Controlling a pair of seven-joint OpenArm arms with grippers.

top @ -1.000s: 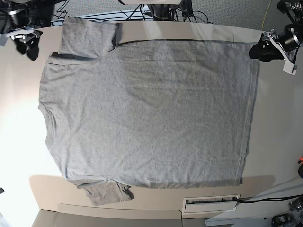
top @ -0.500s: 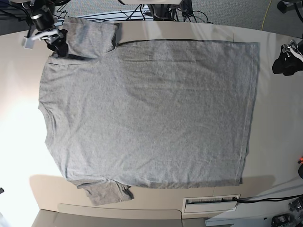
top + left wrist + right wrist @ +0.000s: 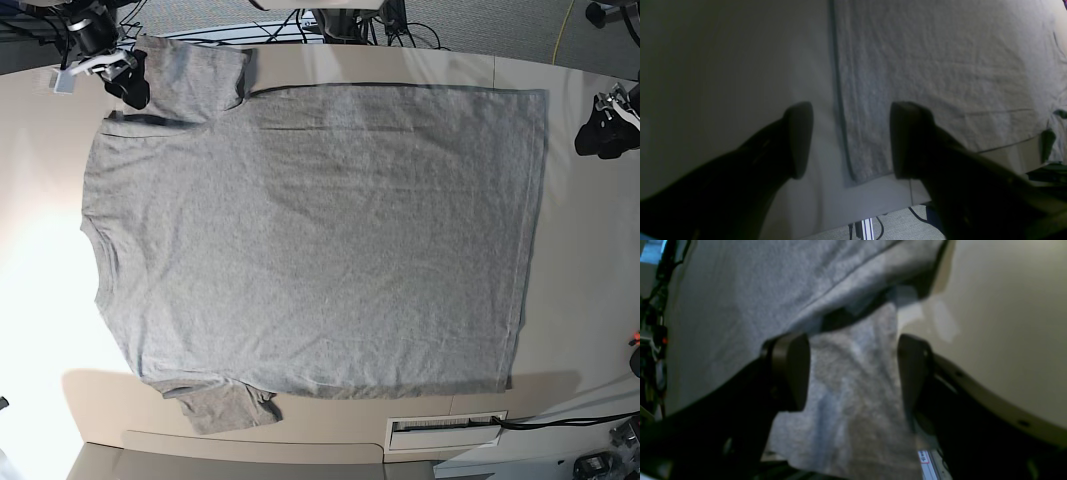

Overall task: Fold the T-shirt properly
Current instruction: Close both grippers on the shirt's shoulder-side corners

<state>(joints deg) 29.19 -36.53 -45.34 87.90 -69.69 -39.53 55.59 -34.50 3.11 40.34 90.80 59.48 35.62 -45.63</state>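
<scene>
my right pincer gapes wide astride the t-shirt sleeve to grab it, left pincer wide by the hem corner.

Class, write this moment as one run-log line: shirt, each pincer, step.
T-shirt: flat on table | right pincer: open, astride sleeve | left pincer: open over hem corner | step: no fold yet

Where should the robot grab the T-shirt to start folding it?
Probably the sleeve and the hem corner of the T-shirt, coming from above. The shirt lies flat, and the open right gripper already straddles that sleeve; the open left gripper hangs over the hem corner.
</scene>
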